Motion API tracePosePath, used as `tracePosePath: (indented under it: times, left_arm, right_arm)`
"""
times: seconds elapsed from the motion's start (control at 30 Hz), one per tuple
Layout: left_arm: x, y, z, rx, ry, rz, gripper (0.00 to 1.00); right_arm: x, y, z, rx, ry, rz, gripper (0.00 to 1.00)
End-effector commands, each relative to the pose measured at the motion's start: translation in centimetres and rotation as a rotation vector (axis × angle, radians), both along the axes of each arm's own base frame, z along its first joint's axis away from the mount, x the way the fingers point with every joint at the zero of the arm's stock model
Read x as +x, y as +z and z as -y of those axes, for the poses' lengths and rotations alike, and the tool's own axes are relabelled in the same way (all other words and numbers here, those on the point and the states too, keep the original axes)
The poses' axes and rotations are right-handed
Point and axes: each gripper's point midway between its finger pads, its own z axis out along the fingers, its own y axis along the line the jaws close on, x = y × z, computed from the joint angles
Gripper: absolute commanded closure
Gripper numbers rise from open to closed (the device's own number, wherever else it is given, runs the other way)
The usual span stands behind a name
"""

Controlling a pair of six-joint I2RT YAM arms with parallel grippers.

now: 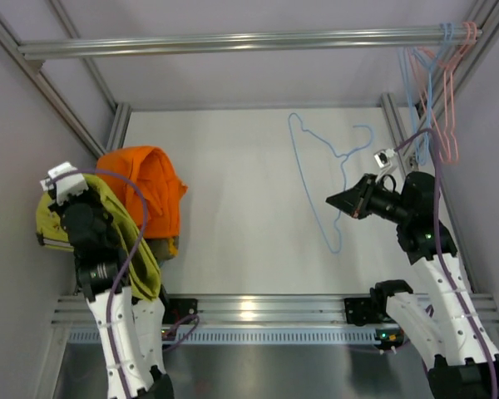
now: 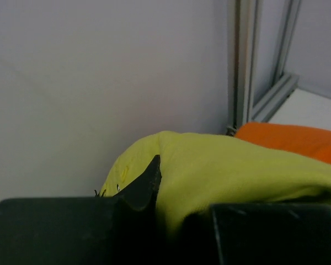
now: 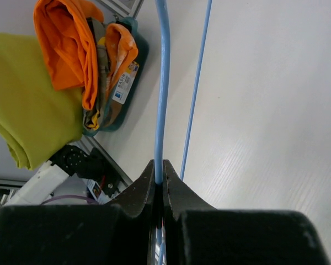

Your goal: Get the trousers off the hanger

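Right gripper (image 3: 159, 172): fingers pinched together on the wire of the light-blue hanger (image 3: 162, 83). Hanger carries no cloth and sits over the right half of the white counter (image 1: 233, 216). Left gripper (image 2: 179, 193): clamped on the mustard-yellow trousers (image 2: 237, 171), which hang beneath its wrist at the counter's left edge, just beside the orange garment (image 1: 150, 187). Trousers and hanger well apart. Pink hangers (image 1: 449, 108) hang at far right.

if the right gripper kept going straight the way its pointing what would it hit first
The right gripper, shut on the light-blue hanger, points left across the table. The first thing in that line looks like the orange garment, though its height over the table is unclear.
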Motion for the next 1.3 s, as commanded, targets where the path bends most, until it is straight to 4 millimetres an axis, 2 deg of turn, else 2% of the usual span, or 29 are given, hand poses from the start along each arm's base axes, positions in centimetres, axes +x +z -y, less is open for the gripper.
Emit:
tracePosePath:
  times: [0.0, 0.1, 0.2, 0.23, 0.3, 0.33, 0.43, 0.47, 0.5, 0.63, 0.77, 0.83, 0.87, 0.97, 1.0, 1.07, 1.17, 1.27]
  left_arm:
    - [5.4, 1.8, 0.3, -0.037, -0.113, 0.130, 1.00]
    - [8.2, 0.2, 0.7, -0.091, -0.182, 0.108, 1.00]
    - [11.2, -4.0, 0.9, -0.162, -0.234, 0.001, 0.97]
    - [11.8, -5.1, 1.1, -0.174, -0.250, -0.028, 0.91]
    - [12.6, -7.3, 1.2, -0.201, -0.267, -0.087, 0.86]
    - [13.0, -9.2, 1.4, -0.229, -0.277, -0.148, 0.84]
    - [13.5, -12.2, 1.6, -0.263, -0.295, -0.252, 0.71]
    - [13.6, -12.5, 1.6, -0.274, -0.295, -0.269, 0.62]
    - [13.5, -13.2, 1.7, -0.288, -0.298, -0.300, 0.58]
    - [13.1, -12.4, 2.5, -0.281, -0.340, -0.304, 0.38]
    - [12.3, -11.3, 3.1, -0.277, -0.363, -0.324, 0.26]
    - [11.8, -9.9, 3.3, -0.259, -0.370, -0.314, 0.20]
    - [11.4, -9.8, 3.6, -0.261, -0.380, -0.328, 0.17]
    - [10.1, -7.3, 5.3, -0.224, -0.460, -0.305, 0.07]
    - [9.5, -6.2, 6.3, -0.206, -0.506, -0.285, 0.05]
    - [8.6, -4.4, 6.9, -0.189, -0.523, -0.256, 0.03]
    - [6.9, -3.9, 7.7, -0.238, -0.529, -0.276, 0.02]
    - [6.3, -3.6, 8.4, -0.259, -0.550, -0.271, 0.02]
  right_arm:
    - [-0.7, 3.6, 0.1, -0.008, 0.021, 0.126, 1.00]
    - [-1.1, 4.3, 0.0, -0.008, 0.029, 0.137, 1.00]
    - [-1.4, 5.1, 0.0, -0.002, 0.034, 0.150, 1.00]
    - [-1.4, 5.5, -0.1, 0.000, 0.036, 0.155, 1.00]
    - [-1.5, 5.9, 0.0, 0.000, 0.036, 0.156, 1.00]
    - [-1.7, 6.4, 0.0, 0.003, 0.038, 0.169, 1.00]
    - [-2.0, 7.1, 0.0, 0.001, 0.042, 0.183, 1.00]
    - [-2.1, 7.2, 0.0, 0.001, 0.045, 0.187, 1.00]
    - [-2.2, 7.3, 0.0, 0.002, 0.046, 0.191, 1.00]
    - [-2.6, 7.8, 0.0, -0.004, 0.053, 0.202, 1.00]
    - [-2.9, 7.9, 0.0, -0.008, 0.060, 0.212, 1.00]
    - [-3.0, 8.1, 0.0, -0.007, 0.065, 0.218, 1.00]
    - [-3.1, 8.0, -0.1, -0.008, 0.068, 0.215, 1.00]
    - [-3.3, 8.3, 0.0, -0.012, 0.074, 0.229, 1.00]
    - [-3.6, 8.4, -0.1, -0.015, 0.080, 0.232, 1.00]
    - [-3.7, 8.4, 0.0, -0.018, 0.076, 0.233, 1.00]
    - [-4.0, 8.3, 0.2, -0.028, 0.069, 0.225, 1.00]
    - [-4.0, 8.3, 0.4, -0.042, 0.053, 0.231, 1.00]
